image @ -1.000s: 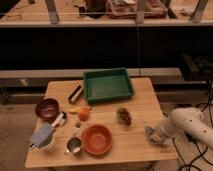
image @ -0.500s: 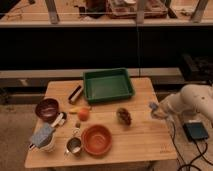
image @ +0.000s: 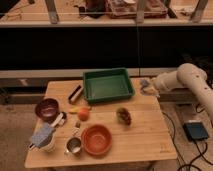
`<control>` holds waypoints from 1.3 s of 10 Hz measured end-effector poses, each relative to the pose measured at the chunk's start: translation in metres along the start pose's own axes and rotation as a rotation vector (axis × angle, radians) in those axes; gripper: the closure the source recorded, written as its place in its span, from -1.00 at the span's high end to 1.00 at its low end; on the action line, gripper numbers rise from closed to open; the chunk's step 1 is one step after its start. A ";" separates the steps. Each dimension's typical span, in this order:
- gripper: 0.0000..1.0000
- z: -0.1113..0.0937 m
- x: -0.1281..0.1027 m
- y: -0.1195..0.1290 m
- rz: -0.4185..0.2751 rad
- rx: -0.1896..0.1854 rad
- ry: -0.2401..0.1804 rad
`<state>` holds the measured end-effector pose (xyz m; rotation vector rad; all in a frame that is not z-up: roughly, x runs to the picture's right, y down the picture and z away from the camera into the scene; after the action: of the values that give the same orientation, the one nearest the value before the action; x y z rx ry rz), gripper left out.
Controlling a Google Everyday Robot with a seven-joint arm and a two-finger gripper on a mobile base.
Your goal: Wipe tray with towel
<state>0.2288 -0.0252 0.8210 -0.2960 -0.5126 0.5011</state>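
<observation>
White arm [image: 186,78] enters from the right of view, elbow bent, forearm nearly level. Gripper [image: 150,88] hangs at the table [image: 145,136] edge, jaws shut. Tray [image: 109,71] lies just beside the gripper, toward the table's middle.

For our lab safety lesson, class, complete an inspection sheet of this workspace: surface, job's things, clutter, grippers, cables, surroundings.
Surface: wooden table, most items on its left half.
Job's things: green tray at the back edge, nothing seen inside.
Clutter: orange bowl, dark red bowl, metal cup, white cup, orange fruit.
Grippers: gripper beside the tray's right rim, jaws shut.
Cables: black cable on the floor beside a dark box.
Surroundings: shelving behind.
</observation>
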 end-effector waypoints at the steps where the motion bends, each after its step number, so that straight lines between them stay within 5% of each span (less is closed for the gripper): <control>1: -1.00 0.015 -0.019 -0.005 -0.020 -0.007 -0.035; 10: -1.00 0.015 -0.020 -0.005 -0.028 -0.005 -0.032; 13: -1.00 0.027 -0.058 -0.016 -0.165 0.009 -0.016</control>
<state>0.1767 -0.0654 0.8276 -0.2386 -0.5449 0.3460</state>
